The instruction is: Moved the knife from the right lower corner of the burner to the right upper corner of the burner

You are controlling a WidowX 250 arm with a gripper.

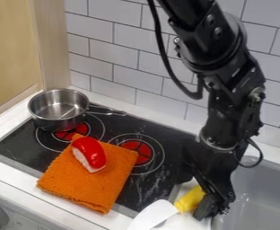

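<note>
Camera view: knife (166, 210) at bottom centre of frame, white blade, yellow handle toward gripper (212, 210); closed on it or loose, can't tell. Probably light, stiff plastic, a bit slippery; best taken mid-handle. Nubbly orange cloth (85, 188) lower left, glossy red-and-white toy food (91, 153) on top. Round steel pot (58, 117), upper left.

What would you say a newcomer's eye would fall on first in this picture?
Most likely the vivid orange cloth on the black stove, with a glossy red and white object lying on it. Next might come the large black robot arm at the right, and the yellow-handled knife near the bottom edge, beside the gripper.
</note>
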